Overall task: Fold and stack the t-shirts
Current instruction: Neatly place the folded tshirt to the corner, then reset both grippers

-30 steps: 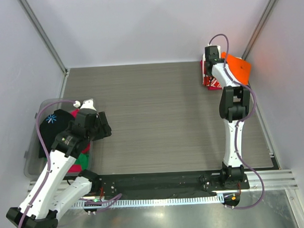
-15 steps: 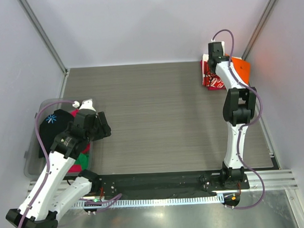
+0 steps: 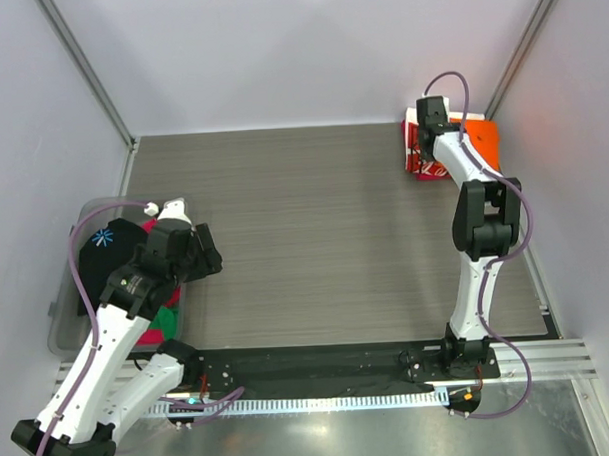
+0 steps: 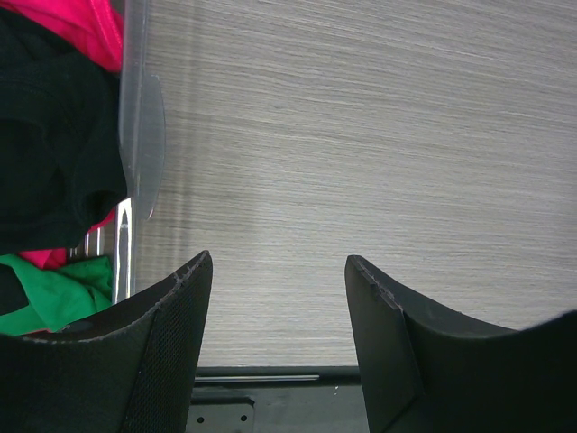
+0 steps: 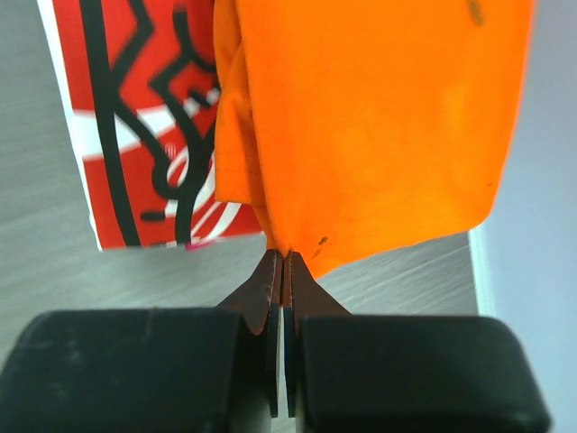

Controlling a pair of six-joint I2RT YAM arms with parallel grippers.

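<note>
Right wrist view shows the right gripper (image 5: 283,259) pressed together at a corner of the orange tee (image 5: 379,117) folded atop the red tee (image 5: 135,135), while far from the red tee the spread, empty left gripper (image 4: 277,262) hovers by unfolded tees (image 4: 54,135) in a bin (image 4: 140,135).

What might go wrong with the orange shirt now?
1. The right gripper pinches only the very edge of the orange t-shirt, so the cloth may slip out when pulled.
2. It lies partly on the red-and-white t-shirt; dragging it might rumple that one.
3. Both sit by the right edge of the table, so cloth might bunch against the wall.
</note>
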